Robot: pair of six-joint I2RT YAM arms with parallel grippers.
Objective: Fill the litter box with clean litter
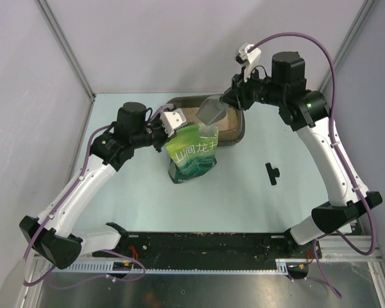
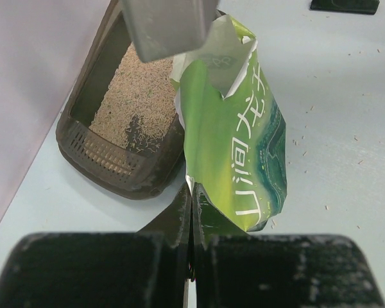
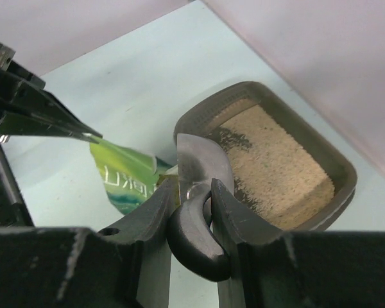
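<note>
The dark brown litter box [image 1: 239, 130] sits at the back of the table, with beige clean litter [image 3: 276, 167] covering its floor; it also shows in the left wrist view [image 2: 109, 170]. My left gripper [image 1: 169, 131] is shut on the edge of the green pouch [image 1: 192, 154], holding it upright with its torn top open next to the box [image 2: 237, 141]. My right gripper [image 1: 234, 97] is shut on the silver-grey handle [image 3: 196, 240] of the silver scoop [image 1: 212, 110], whose bowl [image 3: 202, 160] hangs above the pouch's mouth and the box's near end.
A small black T-shaped part [image 1: 271, 172] lies on the pale table to the right of the pouch. Grey walls close in behind and on both sides. Stray granules dot the table right of the pouch [image 2: 308, 135].
</note>
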